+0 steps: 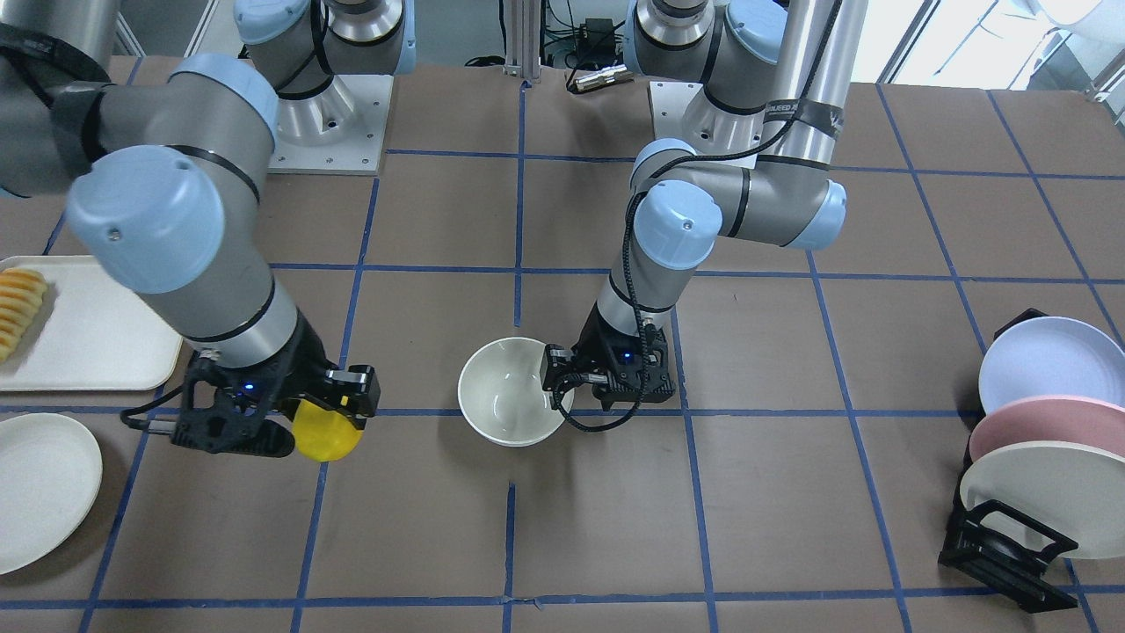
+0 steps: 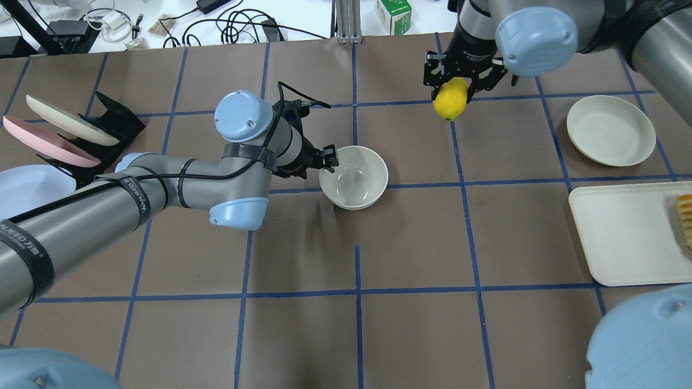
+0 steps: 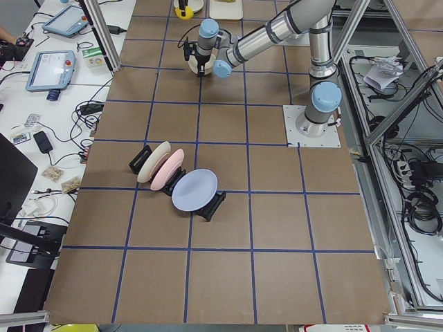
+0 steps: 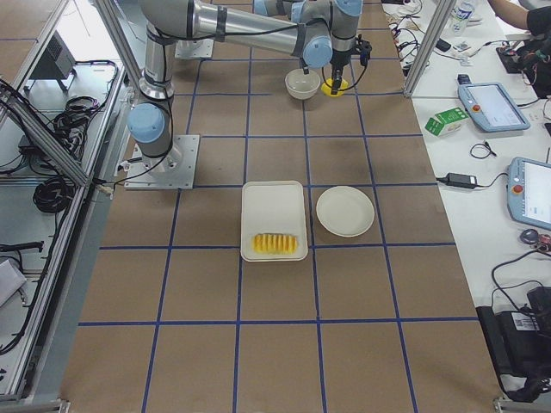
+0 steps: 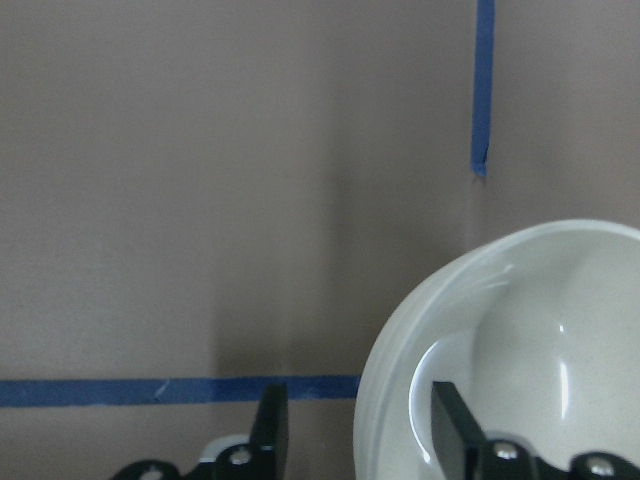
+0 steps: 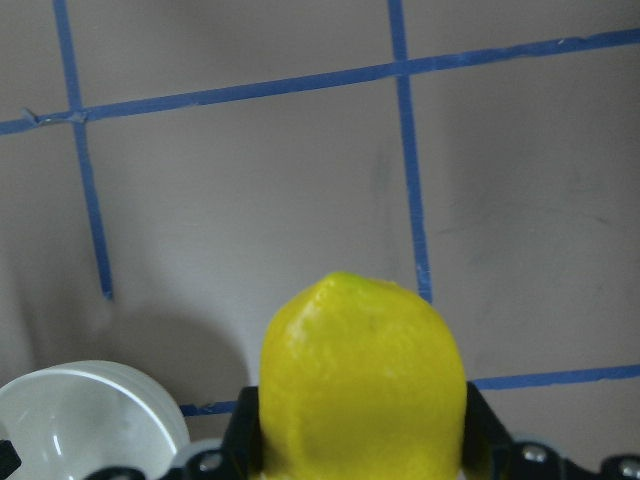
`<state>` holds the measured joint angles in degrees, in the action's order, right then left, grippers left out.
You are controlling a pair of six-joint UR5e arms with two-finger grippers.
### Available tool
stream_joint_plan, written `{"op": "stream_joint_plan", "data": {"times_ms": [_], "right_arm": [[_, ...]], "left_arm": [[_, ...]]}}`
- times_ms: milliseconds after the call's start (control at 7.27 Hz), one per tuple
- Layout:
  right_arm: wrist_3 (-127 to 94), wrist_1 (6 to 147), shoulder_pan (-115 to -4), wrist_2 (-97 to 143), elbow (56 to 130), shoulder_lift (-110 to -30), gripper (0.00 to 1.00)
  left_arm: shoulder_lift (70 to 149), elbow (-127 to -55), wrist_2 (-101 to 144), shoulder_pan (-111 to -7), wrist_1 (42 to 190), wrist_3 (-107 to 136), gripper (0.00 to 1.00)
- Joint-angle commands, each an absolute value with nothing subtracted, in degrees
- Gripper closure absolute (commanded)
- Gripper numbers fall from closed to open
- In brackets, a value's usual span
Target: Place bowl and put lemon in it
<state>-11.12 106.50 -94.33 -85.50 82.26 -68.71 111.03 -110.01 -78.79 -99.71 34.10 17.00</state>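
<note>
The cream-white bowl (image 1: 511, 396) (image 2: 354, 175) (image 5: 520, 340) stands upright on the table near its middle. My left gripper (image 1: 558, 387) (image 2: 328, 159) (image 5: 355, 430) is open and straddles the bowl's rim, one finger inside and one outside, with a gap showing at the outer finger. My right gripper (image 1: 325, 413) (image 2: 453, 86) (image 6: 360, 440) is shut on the yellow lemon (image 1: 325, 432) (image 2: 451, 100) (image 6: 360, 380) and holds it above the table, off to the bowl's side. The bowl's edge also shows in the right wrist view (image 6: 80, 420), low and left of the lemon.
A flat white plate (image 1: 35, 488) (image 2: 608, 129) and a white tray (image 1: 97, 334) (image 2: 627, 237) with a bread roll lie on my right side. A black rack of blue, pink and cream plates (image 1: 1046, 440) (image 2: 59, 129) stands on my left side.
</note>
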Motion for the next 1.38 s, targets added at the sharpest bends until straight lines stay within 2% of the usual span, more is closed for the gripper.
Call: {"op": "stream_joint_plan", "data": {"times_ms": [0,275,412,825,1100,1238], "right_arm": [[-16.2,106.9,-99.0,-84.0,83.2,-68.3,1.0],[-19.8,110.3,-102.0,-82.1,86.1,-68.2,1.0],[-20.9,111.5,-104.0,-82.1,87.4,-68.0,1.0],[-24.8,123.3,-108.9,-82.2,90.8,-63.7,1.0],[-25.5,125.0,-109.4,-82.2,91.2,-62.4,1.0],[-25.5,125.0,-109.4,-82.3,92.3,-62.3,0.93]], "left_arm": [[105.2,-102.6,-79.3,-96.4,52.2,10.6,0.0],[100.4,-88.1,-87.2,-94.5,80.6,5.8,0.0],[99.0,-84.8,-87.6,-91.5,88.0,1.9,0.0],[93.0,-85.1,-89.5,-89.5,90.8,0.2,0.0],[93.3,-87.1,-90.7,-89.4,89.0,0.1,0.0],[93.2,-87.4,-90.9,-89.1,87.6,0.1,0.0]]}}
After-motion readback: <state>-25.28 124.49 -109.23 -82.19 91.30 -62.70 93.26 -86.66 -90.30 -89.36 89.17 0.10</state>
